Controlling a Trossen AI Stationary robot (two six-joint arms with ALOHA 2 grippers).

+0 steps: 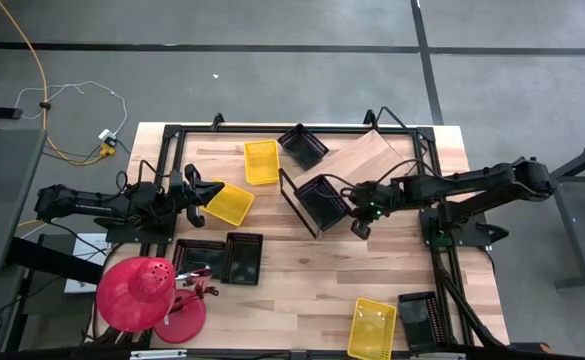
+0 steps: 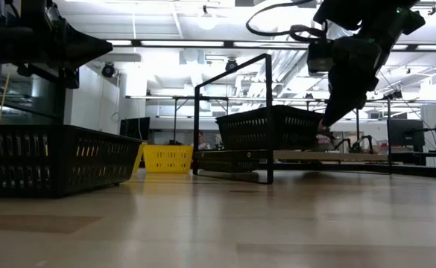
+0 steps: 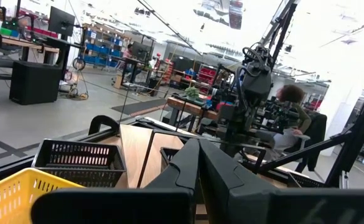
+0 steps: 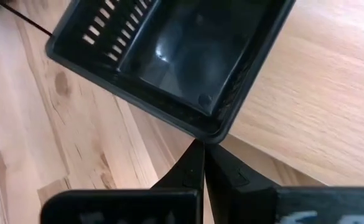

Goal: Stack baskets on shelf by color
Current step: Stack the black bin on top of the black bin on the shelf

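Observation:
The shelf [image 1: 377,155] is a slanted wooden board in a thin black frame [image 2: 268,112]. A black basket [image 1: 322,200] [image 2: 270,126] sits on the shelf's lower end with its opening up. My right gripper [image 1: 358,207] [image 4: 203,149] is shut and stands at that basket's right end. My left gripper [image 1: 200,190] [image 3: 198,152] is shut and raised beside a yellow basket [image 1: 230,203] [image 3: 14,193] that lies on the table. I see no contact between them. My right gripper has its shut fingertips [image 4: 194,158] against the black basket's rim at a corner of its short end [image 4: 208,134]. It slants down from the table's right side. The basket rests on the shelf. I cannot tell whether the rim is pinched between the tips.
A yellow basket [image 1: 261,161] and a black one [image 1: 303,146] lie near the far edge. Two black baskets [image 1: 222,258] sit side by side at the left. A yellow basket [image 1: 372,328] and a black one [image 1: 418,320] lie near the front. A red dome [image 1: 137,292] stands at the near left corner.

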